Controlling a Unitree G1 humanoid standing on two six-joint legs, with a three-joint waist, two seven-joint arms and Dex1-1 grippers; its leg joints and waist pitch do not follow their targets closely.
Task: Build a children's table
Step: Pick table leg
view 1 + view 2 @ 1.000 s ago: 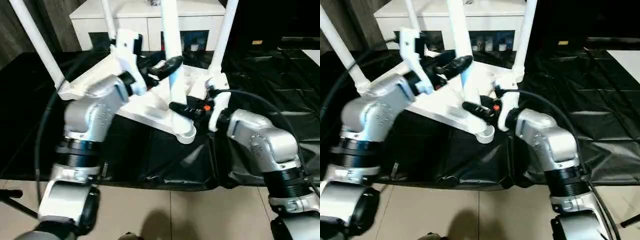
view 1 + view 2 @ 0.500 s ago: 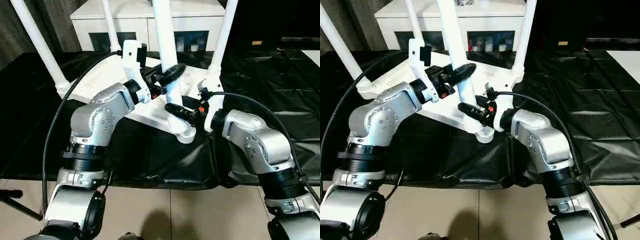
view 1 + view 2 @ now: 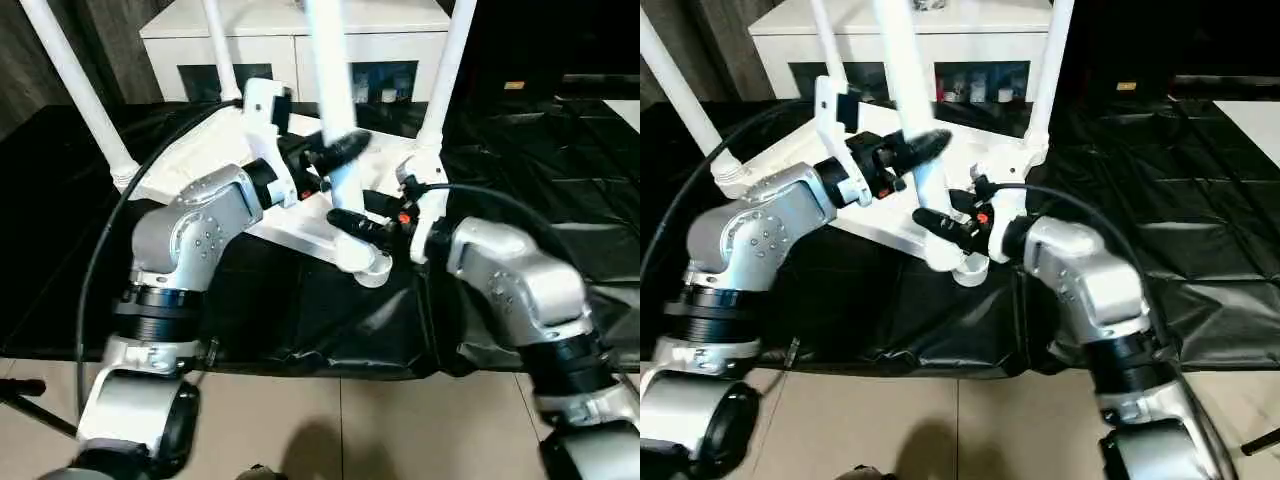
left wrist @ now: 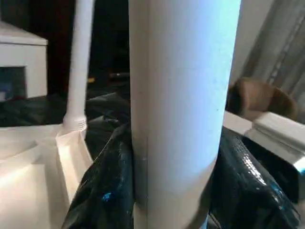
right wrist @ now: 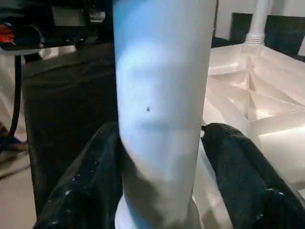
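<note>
The near leg [image 3: 336, 120] between the fingers is smooth white plastic with a soft, matt sheen. The fingers [image 5: 243, 167] on either side of it are sheathed in black, wrinkled film that glints wetly. Beyond them, the upturned top [image 5: 252, 102] is white plastic, its ribs smooth and faintly glossy. The desk [image 3: 560, 150] wears a black, creased, shiny sheet. The forearms [image 3: 200, 225] are brushed silver metal. Below, the floor [image 3: 400, 430] is pale, smooth tile.

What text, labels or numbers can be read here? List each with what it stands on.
None can be read.
Items behind the white cabinet's glass doors: too small and blurred.
The table top, legs and grippers carry no visible lettering.
</note>
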